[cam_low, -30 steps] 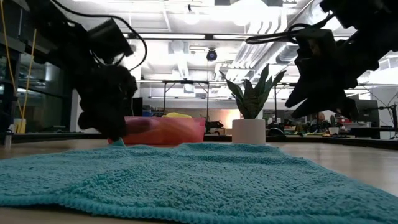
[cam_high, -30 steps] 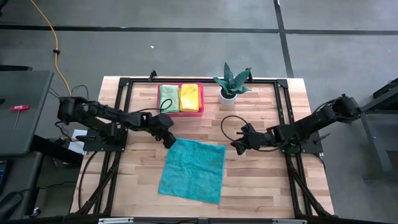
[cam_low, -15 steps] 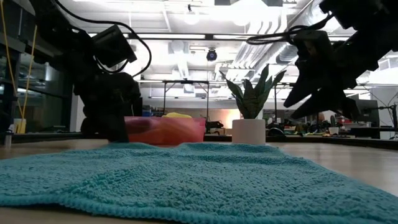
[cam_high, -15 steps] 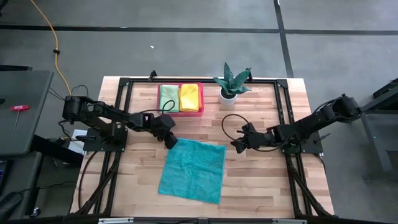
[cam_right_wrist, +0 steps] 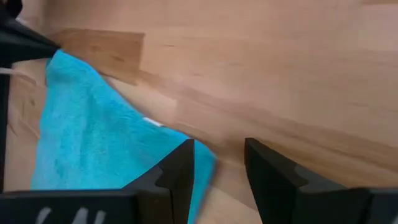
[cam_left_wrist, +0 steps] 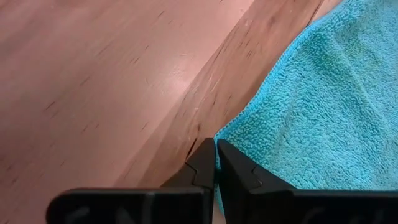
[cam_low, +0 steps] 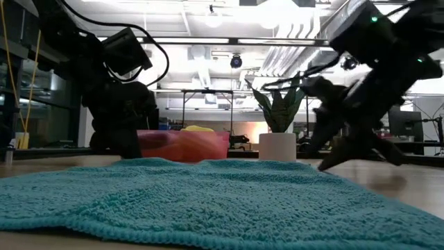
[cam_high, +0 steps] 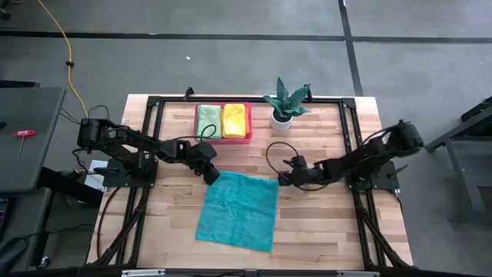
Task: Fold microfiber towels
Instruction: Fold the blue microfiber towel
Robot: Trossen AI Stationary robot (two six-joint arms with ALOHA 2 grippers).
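Seen from above, the teal towel (cam_high: 238,210) lies spread flat on the wooden table (cam_high: 323,231), well on the near side of the pink tray (cam_high: 224,139), which sits at the far edge and holds a light green towel (cam_high: 208,120) and a yellow towel (cam_high: 234,119) side by side. A potted plant (cam_high: 285,102) stands just beside the tray. The left gripper (cam_high: 211,175) is down at the teal towel's far corner on the tray side, and the right gripper (cam_high: 283,179) sits at the towel's other far corner, on the plant's side. From table height, the teal towel (cam_low: 208,201) fills the foreground as a low, nubby sheet; the left gripper (cam_low: 129,149) comes down to its far edge in front of the pink tray (cam_low: 184,146), while the right gripper (cam_low: 333,158) hangs low over the towel's far edge, to the side of the white plant pot (cam_low: 277,146). In the left wrist view, the left gripper (cam_left_wrist: 215,155) has its two dark fingers (cam_left_wrist: 239,168) pressed together with the very tip of the teal towel (cam_left_wrist: 311,106) corner pinched between them, bare table (cam_left_wrist: 99,74) alongside. In the right wrist view, the right gripper (cam_right_wrist: 219,163) has its fingers (cam_right_wrist: 270,171) standing apart with a clear gap, the tip of a towel corner and table between them; the corner of the teal towel (cam_right_wrist: 99,137) lies just beside one finger, and whether it touches cannot be told.
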